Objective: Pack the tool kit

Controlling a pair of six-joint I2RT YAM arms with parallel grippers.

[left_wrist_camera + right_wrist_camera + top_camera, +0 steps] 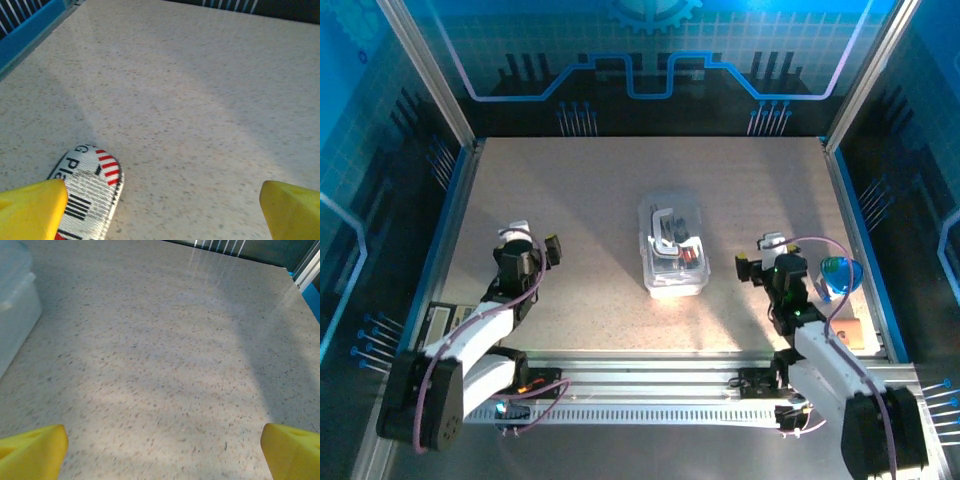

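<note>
On the speckled table [580, 200] the case [660, 285] sits mid-surface with tools [677, 243] inside, its long axis running away from the arms. It lies between the grippers, nearer the right gripper [162, 442] and off to that gripper's left. The left gripper [162, 200] and the right one both stand wide and empty.

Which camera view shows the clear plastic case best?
The top external view: the clear plastic case appears whole from above, with tools inside. The right wrist view catches one corner at its left edge.

Speckled table [590, 200] under the lights; a blue bowl [840, 275] at its right edge. A striped barcode label [92, 192] lies flat on it.
</note>
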